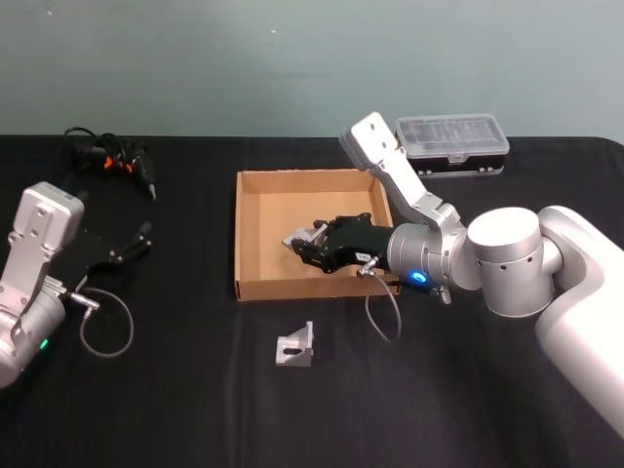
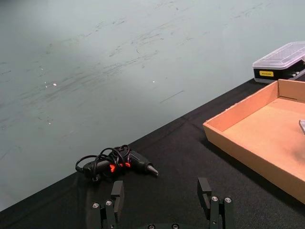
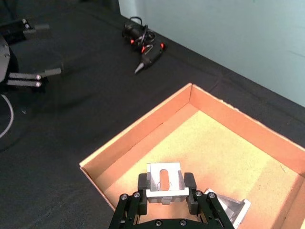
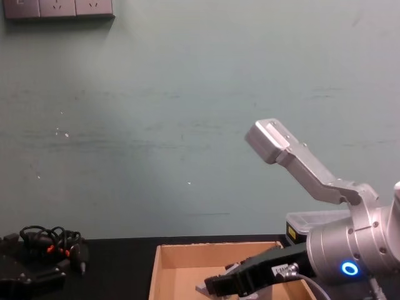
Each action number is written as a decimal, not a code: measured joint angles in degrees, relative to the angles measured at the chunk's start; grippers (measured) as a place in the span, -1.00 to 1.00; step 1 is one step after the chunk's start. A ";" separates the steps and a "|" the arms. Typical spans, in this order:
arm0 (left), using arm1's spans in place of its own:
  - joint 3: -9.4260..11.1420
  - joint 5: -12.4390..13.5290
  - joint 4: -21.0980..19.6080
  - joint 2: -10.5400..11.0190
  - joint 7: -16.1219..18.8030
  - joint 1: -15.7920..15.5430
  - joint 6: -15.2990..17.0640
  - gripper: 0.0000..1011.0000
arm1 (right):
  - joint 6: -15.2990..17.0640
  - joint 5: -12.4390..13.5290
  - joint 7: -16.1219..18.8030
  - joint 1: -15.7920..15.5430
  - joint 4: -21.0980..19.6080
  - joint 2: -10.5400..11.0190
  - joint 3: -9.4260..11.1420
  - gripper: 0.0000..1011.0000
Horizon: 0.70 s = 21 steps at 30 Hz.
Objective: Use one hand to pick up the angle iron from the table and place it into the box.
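head view: the right gripper (image 1: 310, 242) reaches in from the right over the floor of the box (image 1: 292, 176), clenched on an angle iron (image 1: 299, 237), so i judge the placing step to be in hand. the next move calls for easing the piece down and parting the fingers, then lifting clear of the low walls. a loose angle iron (image 1: 294, 345) stands on the table (image 1: 195, 400) just near of the box's near wall (likely the next one to fetch). the left gripper (image 1: 136, 242) sits idle at the left, well apart from the box. a plastic case (image 1: 453, 146) lies beyond the box's far right corner and a glue gun (image 1: 112, 161) at the far left. left wrist view: the left gripper's fingers (image 2: 116, 192) stand wide apart with nothing between them, pointing toward the glue gun, with the box's corner off to one side. right wrist view: the two black fingers pinch the slotted angle iron by its sides, over the box floor near its near wall. whether it touches the cardboard i cannot tell. a second angle iron (image 3: 229, 208) already lies on the box floor just beside the gripper, so the release wants bare cardboard clear of it. chest view: the right gripper's tip hangs low inside the box, grey metal at its end, with the case behind the arm.
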 joint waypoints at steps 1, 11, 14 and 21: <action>0.00 0.00 0.00 0.00 0.00 0.00 0.00 1.00 | 0.26 -0.36 0.13 0.14 0.33 -0.14 -0.14 -0.11; 0.00 0.00 0.00 0.00 0.00 0.00 0.00 1.00 | 1.22 -2.48 1.04 0.51 1.10 -0.54 -0.51 -0.11; 0.00 0.00 0.00 0.00 0.00 0.00 0.00 1.00 | 1.39 -2.94 1.42 0.51 1.10 -0.54 -0.48 -0.11; 0.00 0.00 0.00 0.00 0.00 0.00 0.00 1.00 | 1.78 -3.99 1.85 0.30 0.91 -0.57 -0.06 0.04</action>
